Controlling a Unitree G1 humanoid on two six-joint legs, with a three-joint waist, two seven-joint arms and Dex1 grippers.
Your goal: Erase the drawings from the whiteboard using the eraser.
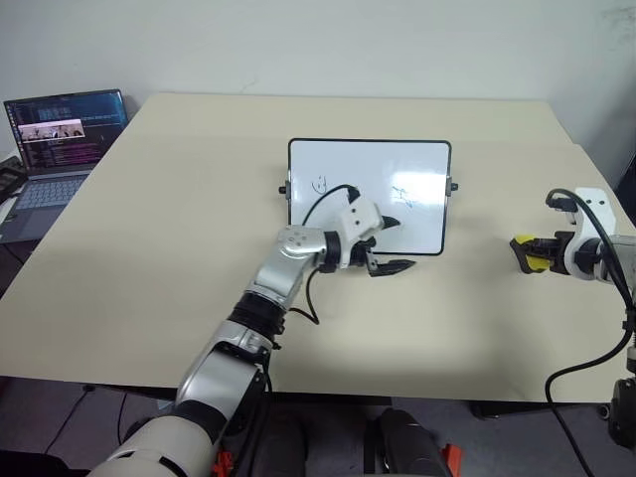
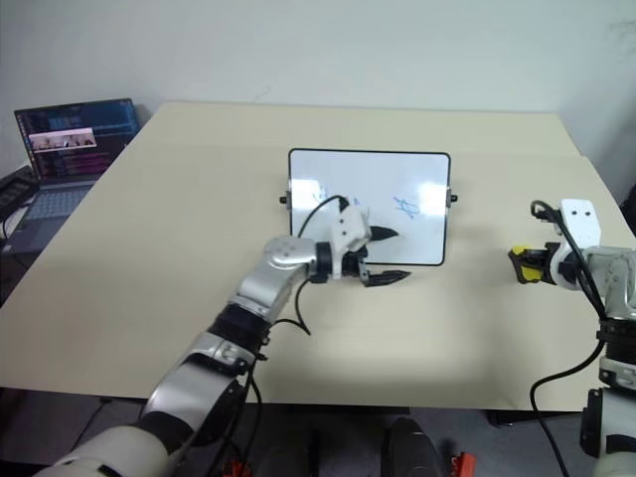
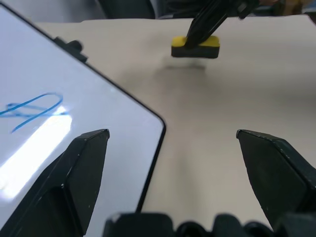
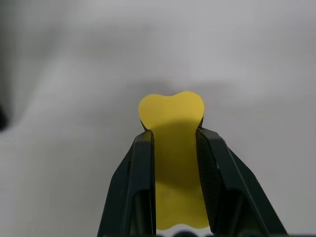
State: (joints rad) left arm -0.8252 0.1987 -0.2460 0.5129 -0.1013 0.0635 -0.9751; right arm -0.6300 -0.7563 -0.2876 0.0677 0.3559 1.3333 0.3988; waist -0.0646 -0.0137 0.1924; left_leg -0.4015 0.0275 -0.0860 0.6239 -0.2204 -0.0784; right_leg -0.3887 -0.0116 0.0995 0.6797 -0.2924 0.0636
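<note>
1. My right gripper (image 1: 527, 254) is pinching the eraser (image 4: 171, 123); the jaws are squeezed onto the yellow block hard enough that it bulges past the tips in the right wrist view. It's off the table (image 1: 199, 248): the left wrist view shows a shadow beneath it.
2. My left gripper (image 1: 390, 246) is spread wide and holding nothing, moving by the near right corner of the whiteboard (image 1: 370, 149).
3. Key relation: the whiteboard lies to the left of the eraser, well apart, with bare table between. The right arm has to carry it leftward and slightly away from me.
4. The whiteboard's long axis runs left-right, and the drawings (image 1: 402, 194) sit in a row along it. I can see one blue scribble on the right part and one (image 1: 321, 184) on the left; the left wrist hides the middle.
5. The rightmost scribble is nearest the eraser, so my call is to start there and sweep leftward along the row.
6. Risk: my left gripper is in that sweep path at the near edge. It's closer to the board but empty, probably best used to steady the frame or pulled clear.
</note>
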